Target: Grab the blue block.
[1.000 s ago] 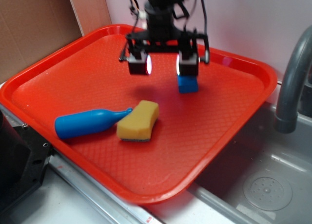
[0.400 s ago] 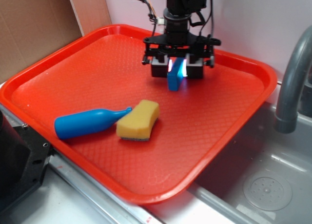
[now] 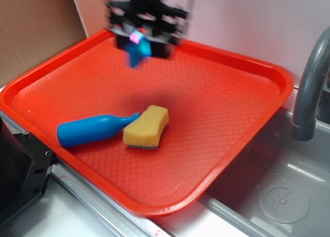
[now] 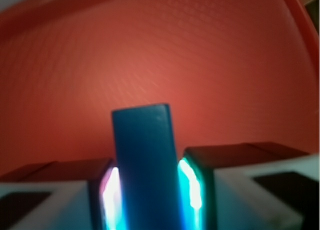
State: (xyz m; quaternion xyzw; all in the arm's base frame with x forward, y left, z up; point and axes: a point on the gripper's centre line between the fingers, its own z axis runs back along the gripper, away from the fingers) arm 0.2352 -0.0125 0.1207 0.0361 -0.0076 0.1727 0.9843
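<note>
The blue block (image 3: 138,52) is a small solid blue rectangular piece. My gripper (image 3: 140,45) is shut on it and holds it in the air above the far left part of the red tray (image 3: 242,113). The arm is motion-blurred in the exterior view. In the wrist view the blue block (image 4: 146,160) stands upright between my two glowing pads (image 4: 111,192), which press on both of its sides, with the gripper (image 4: 150,190) over the tray floor (image 4: 150,54).
A blue bottle-shaped toy (image 3: 93,129) lies on the tray at the front left, its neck touching a yellow sponge (image 3: 147,126). A grey faucet (image 3: 309,87) and a sink (image 3: 278,195) are on the right. A brown board (image 3: 36,30) stands behind the tray's left.
My gripper closed on the blue block, lifted it off the tray and moved it up and to the left toward the tray's far corner.
</note>
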